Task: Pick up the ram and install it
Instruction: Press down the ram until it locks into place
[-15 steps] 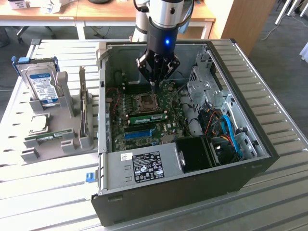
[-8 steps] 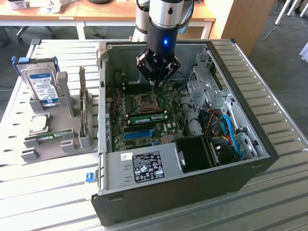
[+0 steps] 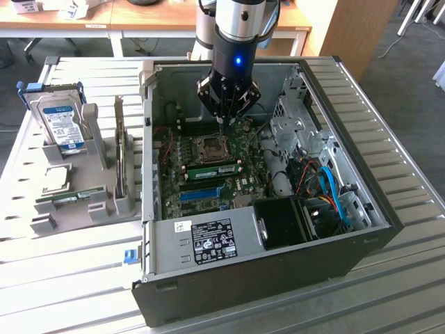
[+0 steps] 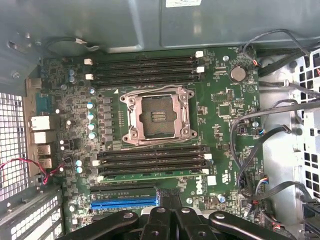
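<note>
Black gripper fingers together, empty, above motherboard; green ram seated in slot; install step apparently complete; retreat pending.

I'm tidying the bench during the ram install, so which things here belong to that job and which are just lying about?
Job in hand:
ram, lying along a motherboard slot
gripper, shut, above the motherboard
empty memory slots

Lying about:
hard drive
processor chip
grey parts holder
</note>
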Controlling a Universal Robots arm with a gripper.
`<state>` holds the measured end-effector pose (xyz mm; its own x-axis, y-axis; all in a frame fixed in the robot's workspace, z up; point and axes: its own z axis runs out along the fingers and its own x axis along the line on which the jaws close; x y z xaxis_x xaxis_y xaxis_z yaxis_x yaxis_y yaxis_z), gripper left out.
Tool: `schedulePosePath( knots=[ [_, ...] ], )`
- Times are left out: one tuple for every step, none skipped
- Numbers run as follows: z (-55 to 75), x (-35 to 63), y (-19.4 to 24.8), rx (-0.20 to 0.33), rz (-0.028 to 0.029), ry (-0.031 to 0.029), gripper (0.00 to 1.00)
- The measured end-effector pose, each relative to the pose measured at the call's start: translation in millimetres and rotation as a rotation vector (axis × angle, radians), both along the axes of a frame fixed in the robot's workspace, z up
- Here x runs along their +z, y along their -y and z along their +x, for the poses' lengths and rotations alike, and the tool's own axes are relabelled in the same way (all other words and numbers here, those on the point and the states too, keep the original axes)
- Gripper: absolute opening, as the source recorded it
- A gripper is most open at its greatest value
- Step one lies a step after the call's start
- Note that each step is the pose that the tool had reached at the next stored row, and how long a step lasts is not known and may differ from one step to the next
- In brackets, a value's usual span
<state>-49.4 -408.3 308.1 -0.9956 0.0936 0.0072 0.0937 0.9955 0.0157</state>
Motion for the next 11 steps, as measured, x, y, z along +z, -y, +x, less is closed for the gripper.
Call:
schedulePosePath(
  knots=[
    [0.0,0.0,0.0,0.000,0.0000,0.0000,0.11],
    [0.0,0.0,0.0,0.000,-0.0001,0.0000,0.11],
    [0.0,-0.2,-0.1,0.000,-0.0010,0.0002,0.11],
    [0.0,-0.1,0.0,0.000,-0.0036,0.0001,0.11],
    [0.0,-0.1,0.0,0.000,-0.0052,0.0000,0.11],
    [0.0,0.0,0.0,0.000,-0.0053,0.0000,0.11],
    [0.0,0.0,0.0,0.000,-0.0053,0.0000,0.11],
    [0.0,0.0,0.0,0.000,-0.0054,0.0000,0.11],
    [0.0,0.0,0.0,0.000,-0.0054,-0.0001,0.11],
    [0.0,0.0,0.0,0.000,-0.0054,0.0000,0.11],
    [0.0,0.0,0.0,0.000,-0.0054,0.0000,0.11]
  ],
)
